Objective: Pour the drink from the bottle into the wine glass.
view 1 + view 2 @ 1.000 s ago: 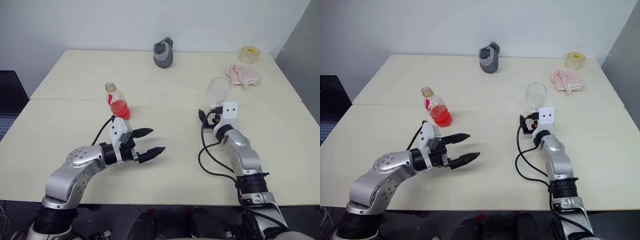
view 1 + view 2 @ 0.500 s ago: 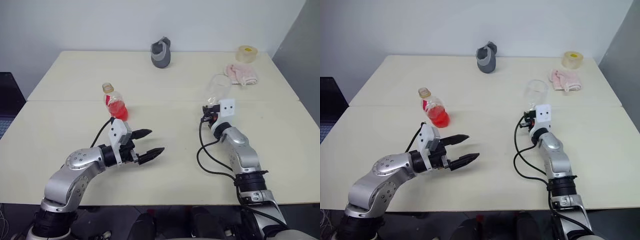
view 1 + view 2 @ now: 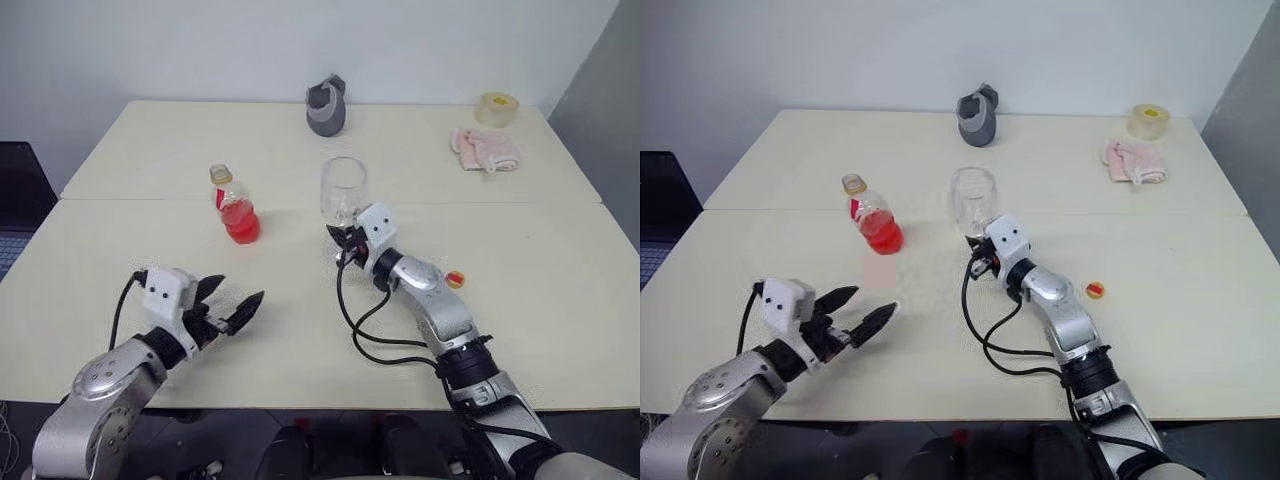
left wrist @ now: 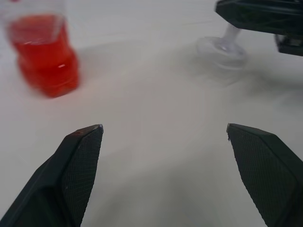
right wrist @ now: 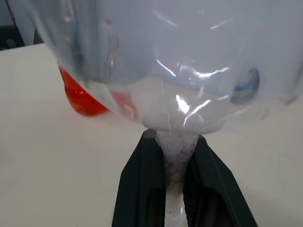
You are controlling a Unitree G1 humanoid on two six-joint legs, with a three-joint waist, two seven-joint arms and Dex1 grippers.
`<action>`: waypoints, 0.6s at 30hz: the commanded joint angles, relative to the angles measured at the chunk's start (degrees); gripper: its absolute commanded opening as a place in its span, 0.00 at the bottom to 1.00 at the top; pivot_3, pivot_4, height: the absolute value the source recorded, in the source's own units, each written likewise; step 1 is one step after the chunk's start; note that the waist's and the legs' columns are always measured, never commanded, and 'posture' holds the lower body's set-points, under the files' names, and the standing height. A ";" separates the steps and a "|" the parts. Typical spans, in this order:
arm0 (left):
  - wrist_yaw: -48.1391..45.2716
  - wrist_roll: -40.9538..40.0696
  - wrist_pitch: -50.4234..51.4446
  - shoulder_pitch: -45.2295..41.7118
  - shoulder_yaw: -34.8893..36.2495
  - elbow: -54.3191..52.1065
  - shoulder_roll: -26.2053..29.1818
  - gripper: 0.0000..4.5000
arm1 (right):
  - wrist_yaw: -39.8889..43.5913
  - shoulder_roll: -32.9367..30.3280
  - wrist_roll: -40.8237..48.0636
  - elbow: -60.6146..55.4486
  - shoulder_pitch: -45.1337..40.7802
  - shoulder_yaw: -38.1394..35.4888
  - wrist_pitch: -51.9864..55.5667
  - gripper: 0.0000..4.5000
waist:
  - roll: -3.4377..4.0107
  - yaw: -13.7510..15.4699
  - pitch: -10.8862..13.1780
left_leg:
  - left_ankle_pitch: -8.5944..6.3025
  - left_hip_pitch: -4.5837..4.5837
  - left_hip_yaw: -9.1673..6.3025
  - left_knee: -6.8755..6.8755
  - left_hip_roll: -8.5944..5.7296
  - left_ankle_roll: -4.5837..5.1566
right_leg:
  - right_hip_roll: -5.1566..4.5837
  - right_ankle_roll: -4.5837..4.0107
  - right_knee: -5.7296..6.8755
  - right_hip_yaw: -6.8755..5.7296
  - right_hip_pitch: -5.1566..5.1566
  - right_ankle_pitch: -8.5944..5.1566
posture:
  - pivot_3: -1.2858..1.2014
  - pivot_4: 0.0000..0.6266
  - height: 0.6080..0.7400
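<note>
We see open tabletop (image 3: 300, 330) between the left gripper (image 3: 232, 306), fingers spread near the front edge, and the bottle (image 3: 236, 205); nothing blocks that path. To the bottle's right, the right gripper (image 3: 345, 243), clamped on the wine glass (image 3: 342, 190) stem, and its trailing cable (image 3: 365, 330) crowd the middle. A small red-and-yellow cap (image 3: 455, 280) lies right of that arm. Along the far edge sit a grey object (image 3: 326, 106), a pink cloth (image 3: 485, 148) and a tape roll (image 3: 498, 108).

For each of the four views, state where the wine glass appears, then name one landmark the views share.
Left eye view: wine glass, centre, right of the bottle.
Right eye view: centre.
Left wrist view: foot and stem, upper right.
Right wrist view: bowl above, stem between the right gripper fingers.
Shared landmark: the red bottle.
</note>
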 commanded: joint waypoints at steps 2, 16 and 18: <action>0.88 -1.27 -0.73 3.80 1.74 -5.45 -1.19 1.00 | 0.73 1.48 0.27 4.08 -3.60 -1.35 -2.66 0.04 | 0.00 0.10 0.00 | 0.01 0.01 0.03 -0.02 0.01 -0.02 | 0.00 0.00 -0.01 0.01 0.00 0.00 | 0.52 0.24 1.00; 1.21 -1.01 -1.92 3.31 -0.48 -5.04 -1.64 1.00 | 1.37 1.92 -1.39 15.22 -7.94 -2.71 -6.11 0.04 | 0.01 -0.21 0.00 | 0.01 0.02 0.10 -0.04 0.00 -0.02 | 0.07 -0.11 0.00 -0.06 -0.01 0.06 | 0.52 0.24 1.00; 0.78 -0.68 -2.15 2.54 -0.98 -4.16 -1.49 1.00 | 1.65 1.90 -1.38 14.64 -7.31 -2.77 -5.76 0.20 | 0.01 -0.21 0.00 | 0.01 0.02 0.09 -0.04 0.00 -0.02 | 0.06 -0.11 0.00 -0.06 0.00 0.06 | 0.52 0.24 1.00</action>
